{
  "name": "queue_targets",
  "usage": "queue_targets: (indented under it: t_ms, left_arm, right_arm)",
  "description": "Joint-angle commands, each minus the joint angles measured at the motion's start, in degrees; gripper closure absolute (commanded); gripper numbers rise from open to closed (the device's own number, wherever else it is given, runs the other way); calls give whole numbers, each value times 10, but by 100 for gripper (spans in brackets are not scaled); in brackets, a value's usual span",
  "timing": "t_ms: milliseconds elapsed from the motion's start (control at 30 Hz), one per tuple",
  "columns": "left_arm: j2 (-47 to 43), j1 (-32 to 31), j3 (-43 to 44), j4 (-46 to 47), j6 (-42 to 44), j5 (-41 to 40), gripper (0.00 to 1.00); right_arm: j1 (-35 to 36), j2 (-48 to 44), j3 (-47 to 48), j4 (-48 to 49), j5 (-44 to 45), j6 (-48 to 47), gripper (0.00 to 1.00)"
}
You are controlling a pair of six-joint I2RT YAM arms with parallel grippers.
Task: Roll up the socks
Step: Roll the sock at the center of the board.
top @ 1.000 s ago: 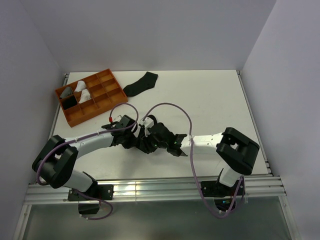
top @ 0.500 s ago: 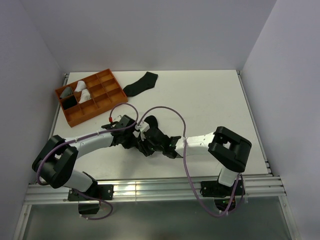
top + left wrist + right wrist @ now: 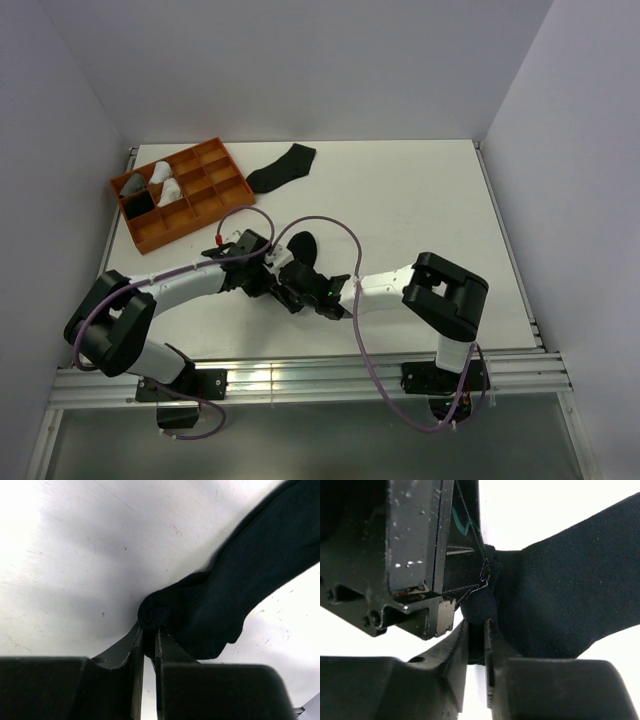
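A black sock (image 3: 306,244) lies mid-table, its near end bunched between both grippers. My left gripper (image 3: 277,280) is shut on that bunched end; the left wrist view shows the narrow jaws (image 3: 149,632) pinching a small roll of the sock (image 3: 235,585). My right gripper (image 3: 300,288) sits close against the left one. In the right wrist view its jaws (image 3: 477,632) pinch the same dark fabric (image 3: 560,595), with the left gripper's black fingers (image 3: 420,555) right beside them. A second black sock (image 3: 282,167) lies flat at the back of the table.
An orange compartment tray (image 3: 210,196) stands at the back left, holding white and grey rolled socks (image 3: 165,180) in its left cells. The table's side rails run along the left and right edges.
The right arm has lowered its gripper beside the left one, and its jaws have narrowed onto the sock's bunched end. The left gripper has kept its grip in place.
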Motion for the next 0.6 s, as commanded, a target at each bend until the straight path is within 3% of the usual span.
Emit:
queue_targets:
  t_ms: [0,33,67,133,267,567]
  left_arm:
    - [-3,-4,-3,7,-16,7,94]
    - [-6,-4,-2,7,-18,3,93]
    - [-8,-3,-2,6,-19,-1,93]
    - [-21,-2,-4,4,-21,-14,91]
    - [-44,5,-11,19,-26,-24,84]
    - [-84,7,-26,32,-32,-38,49]
  right_arm:
    - [9,32,28,-38,27,5,81]
    - [8,31,27,-38,24,9,94]
    - [8,28,25,-37,19,10,99]
    - [3,18,23,-37,0,19,100]
    - [-41,1,20,-27,-137,50,100]
    - [-145,42,10,49,-400,168,100]
